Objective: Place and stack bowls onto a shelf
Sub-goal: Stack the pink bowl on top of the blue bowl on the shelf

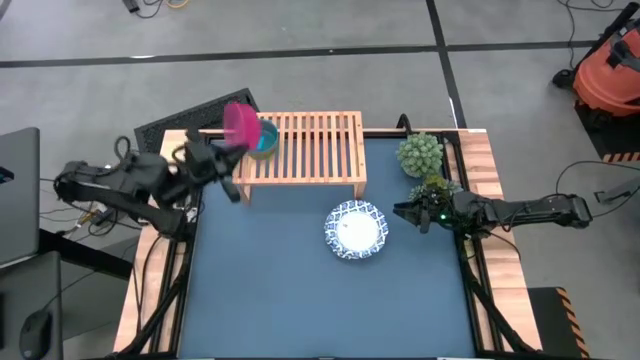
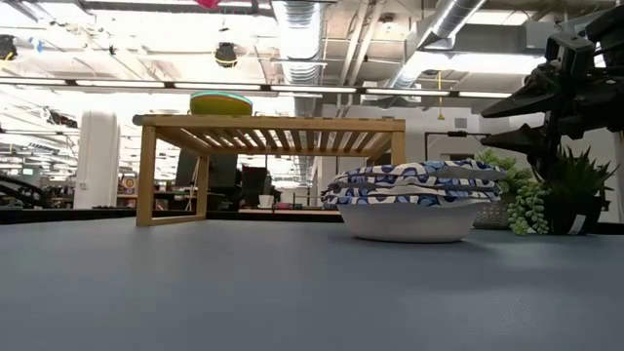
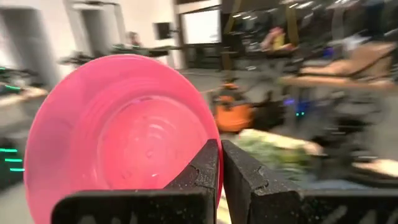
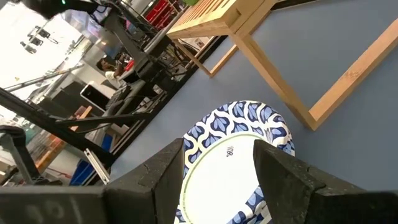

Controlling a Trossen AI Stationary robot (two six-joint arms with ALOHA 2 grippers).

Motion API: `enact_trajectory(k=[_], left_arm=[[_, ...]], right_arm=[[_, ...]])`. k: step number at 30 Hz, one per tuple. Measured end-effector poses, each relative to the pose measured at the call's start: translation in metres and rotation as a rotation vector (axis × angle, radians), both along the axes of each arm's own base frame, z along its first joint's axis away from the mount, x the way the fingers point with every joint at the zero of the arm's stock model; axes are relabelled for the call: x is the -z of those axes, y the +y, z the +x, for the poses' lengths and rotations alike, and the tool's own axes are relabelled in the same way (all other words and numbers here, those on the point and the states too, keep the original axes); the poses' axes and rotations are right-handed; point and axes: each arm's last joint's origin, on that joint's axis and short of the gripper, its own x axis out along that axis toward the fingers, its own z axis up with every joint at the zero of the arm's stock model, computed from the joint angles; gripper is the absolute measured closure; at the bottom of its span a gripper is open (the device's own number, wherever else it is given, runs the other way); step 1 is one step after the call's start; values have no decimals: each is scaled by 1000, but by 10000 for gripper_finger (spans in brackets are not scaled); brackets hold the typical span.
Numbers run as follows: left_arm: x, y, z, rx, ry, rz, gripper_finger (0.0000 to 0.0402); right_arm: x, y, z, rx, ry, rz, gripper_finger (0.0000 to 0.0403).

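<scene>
The left gripper (image 3: 219,163) is pinching the rim of the magenta bowl (image 1: 240,123), its two dark fingers pressed together on the thin wall, one inside and one outside. The bowl is hanging tilted on edge, its open face turned toward the wrist, above the left end of the wooden shelf (image 1: 310,150). Just beyond the jaws, the stack of small bowls (image 1: 264,140) is sitting on the slats, teal on top in the high view, a green rim showing in the low view.

The magenta bowl looks like thin moulded plastic: light, fairly stiff, smooth and likely slippery. A rim pinch suits it, though it will probably swing in the jaws if moved sharply, and it needs levelling before nesting into the stack.

The right gripper (image 4: 219,163) is waiting with its jaws spread, just off the edge of the white bowls with blue patterned rims (image 1: 356,229), which are sitting stacked on the blue table (image 1: 300,300) in front of the shelf. Those look wider, shallow and light; their flared rim, directly ahead of the open fingers, is the natural place to grip. A potted plant (image 1: 420,155) is standing close beside that arm.
</scene>
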Motion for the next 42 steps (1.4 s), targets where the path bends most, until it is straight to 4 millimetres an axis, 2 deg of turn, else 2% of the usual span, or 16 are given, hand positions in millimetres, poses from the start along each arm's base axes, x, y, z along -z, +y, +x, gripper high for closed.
enact_trajectory(k=[4,10,17,22,26,30,36,42], left_arm=[[-22,21,-3,-117,107,35,402],[-50,53,3,-145,371,-3,401],[-64,95,20,-104,686,-97,401],[-58,119,37,30,805,-94,401],[-39,135,44,121,968,-115,401],[-24,149,50,204,1035,-196,402],[-13,160,59,257,1068,-230,401],[-2,159,61,294,1090,-273,402]], right_arm=[[0,0,0,3,-3,15,184],[0,-1,0,16,-4,16,184],[-1,-2,0,60,-10,9,184],[-1,-2,0,84,-15,12,184],[-1,-2,0,87,-18,19,184],[-1,-3,0,91,-18,19,184],[-1,-3,0,94,-18,19,184],[-1,-3,0,95,-18,19,184]])
